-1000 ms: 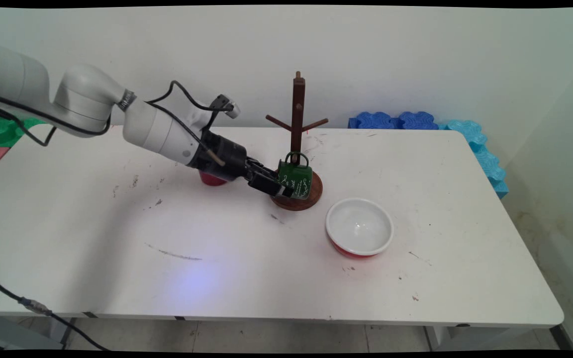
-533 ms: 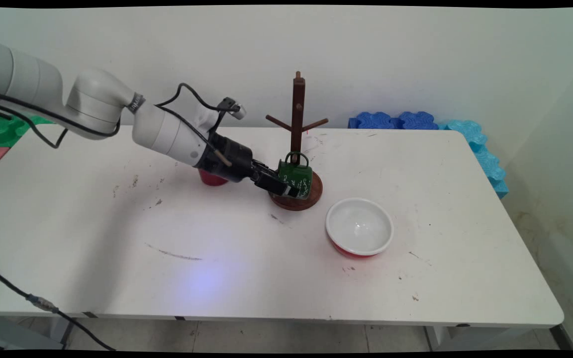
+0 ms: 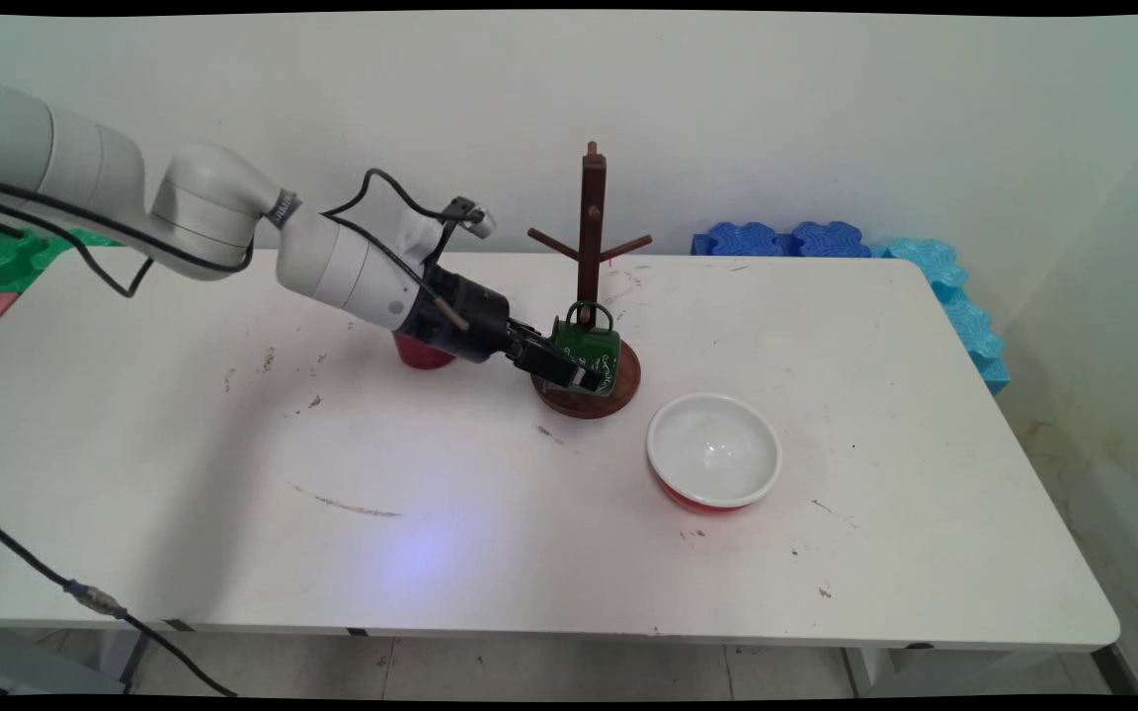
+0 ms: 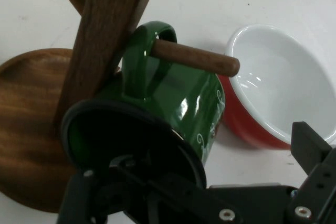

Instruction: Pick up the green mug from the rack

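Arm slides right; fingers (image 3: 569, 373) straddle the green mug's (image 3: 589, 354) rim, apart, mug hung on rack peg (image 4: 195, 58). Hard, glossy enamel, likely slippery.

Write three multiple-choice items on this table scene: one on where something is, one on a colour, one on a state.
1. Where does the green mug hang?
A. on a low peg of the wooden mug tree
B. inside the bowl
C. on the table's right edge

2. What colour is the bowl inside?
A. blue
B. white
C. black

3. How does the gripper stand to the mug?
A. high above it
B. at the mug, one finger across its mouth
C. resting in the bowl

Answers: 1 A, the peg passes through its handle in the hand view; 2 B, white inside, red outside; 3 B, the hand view shows the mug's mouth against the black linkage.
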`<state>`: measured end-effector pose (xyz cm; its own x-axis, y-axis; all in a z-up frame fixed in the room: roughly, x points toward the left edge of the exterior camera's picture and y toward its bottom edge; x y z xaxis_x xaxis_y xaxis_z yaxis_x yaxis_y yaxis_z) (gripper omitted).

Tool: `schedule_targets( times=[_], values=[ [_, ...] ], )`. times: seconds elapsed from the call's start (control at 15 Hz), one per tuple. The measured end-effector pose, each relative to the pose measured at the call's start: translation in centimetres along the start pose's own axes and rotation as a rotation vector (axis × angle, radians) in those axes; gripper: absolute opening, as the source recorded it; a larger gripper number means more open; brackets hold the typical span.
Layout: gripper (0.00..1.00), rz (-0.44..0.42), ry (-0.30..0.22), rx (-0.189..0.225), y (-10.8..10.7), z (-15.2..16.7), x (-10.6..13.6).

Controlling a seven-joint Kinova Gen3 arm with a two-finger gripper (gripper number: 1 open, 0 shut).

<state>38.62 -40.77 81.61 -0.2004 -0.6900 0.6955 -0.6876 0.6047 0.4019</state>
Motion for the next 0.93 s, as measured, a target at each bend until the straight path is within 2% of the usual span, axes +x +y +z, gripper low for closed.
schedule_targets(
  times=[0.67,0.73,0.93],
  values=[
    [1.0,-0.016,0.012,-0.037,-1.1,0.9,0.0],
    [0.0,-0.018,0.015,-0.04,-1.2,0.9,0.0],
    [0.0,-0.022,0.021,-0.045,-1.4,1.0,0.1]
  ],
)
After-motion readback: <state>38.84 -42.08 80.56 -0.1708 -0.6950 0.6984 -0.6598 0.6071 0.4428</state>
